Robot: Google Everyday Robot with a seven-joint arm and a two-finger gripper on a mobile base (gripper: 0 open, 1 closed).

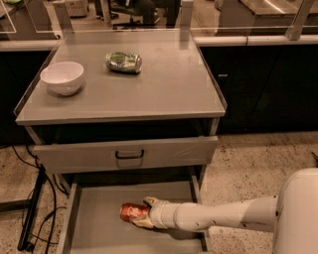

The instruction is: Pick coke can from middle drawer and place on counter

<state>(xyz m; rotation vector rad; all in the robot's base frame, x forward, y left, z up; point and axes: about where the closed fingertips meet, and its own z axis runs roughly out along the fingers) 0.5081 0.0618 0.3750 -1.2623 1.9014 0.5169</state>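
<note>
We take this for an office or lab workspace: a wheeled desk chair [126, 15] stands in the background, cables [30, 198] trail over the speckled stone floor [248, 158], and a grey metal cabinet's worktop [169, 84] fronts dark cupboards [268, 84]. The pincer [144, 213] lies in the open middle drawer [99, 230], closing around the coke can [131, 212].
</note>
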